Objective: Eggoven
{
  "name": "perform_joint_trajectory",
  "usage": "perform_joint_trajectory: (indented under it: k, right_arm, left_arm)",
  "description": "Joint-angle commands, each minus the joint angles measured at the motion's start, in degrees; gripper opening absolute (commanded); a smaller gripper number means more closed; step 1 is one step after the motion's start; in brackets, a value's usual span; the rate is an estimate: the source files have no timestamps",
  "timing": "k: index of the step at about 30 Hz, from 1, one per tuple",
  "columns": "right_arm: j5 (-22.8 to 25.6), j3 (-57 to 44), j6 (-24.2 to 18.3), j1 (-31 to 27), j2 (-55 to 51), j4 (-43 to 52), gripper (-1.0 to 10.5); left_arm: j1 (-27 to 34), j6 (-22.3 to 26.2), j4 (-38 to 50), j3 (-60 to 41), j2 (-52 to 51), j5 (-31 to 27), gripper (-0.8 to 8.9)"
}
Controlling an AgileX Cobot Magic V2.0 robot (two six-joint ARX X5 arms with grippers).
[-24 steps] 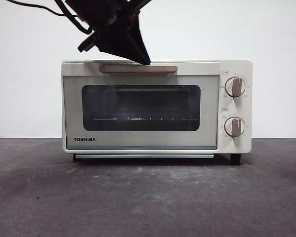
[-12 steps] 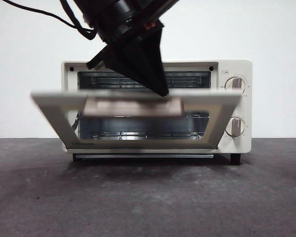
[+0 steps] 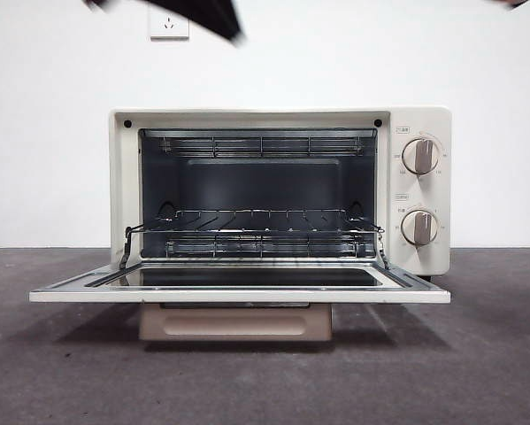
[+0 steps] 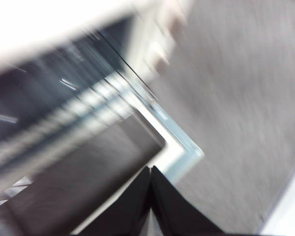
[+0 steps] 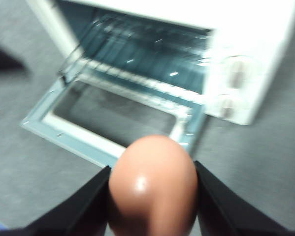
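Right wrist view shows the right gripper (image 5: 151,196) pinching the egg (image 5: 152,184) above the oven (image 5: 245,54): lower it level over the open door (image 3: 238,295) onto the wire rack (image 3: 256,232), while the left gripper (image 4: 151,172), pressed together, hangs above the door's corner.

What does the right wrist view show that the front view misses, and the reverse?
Only the right wrist view shows the reddish-brown egg clamped in the right claw. Only the front view shows the wall socket and the door's beige handle hanging below the door. Both show the toaster oven open, door flat, wire rack bare.
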Motion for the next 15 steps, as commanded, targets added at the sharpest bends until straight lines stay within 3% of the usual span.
perform_joint_trajectory:
  k: [1, 9, 15]
  right_arm:
    - [-2.19, 0.68, 0.35, 0.5, 4.46, 4.98, 0.0]
    - [-1.73, 0.55, 1.73, 0.5, 20.13, 19.71, 0.0]
    - [1.2, 0.55, 2.08, 0.46, 29.4, 27.56, 0.0]
  left_arm:
    - [2.6, 0.33, -2.32, 0.33, -6.14, 0.17, 0.07]
    - [12.61, 0.22, -7.17, -11.93, -27.63, 0.31, 0.06]
    - [15.1, -1.05, -10.95, -18.29, -37.88, 0.98, 0.06]
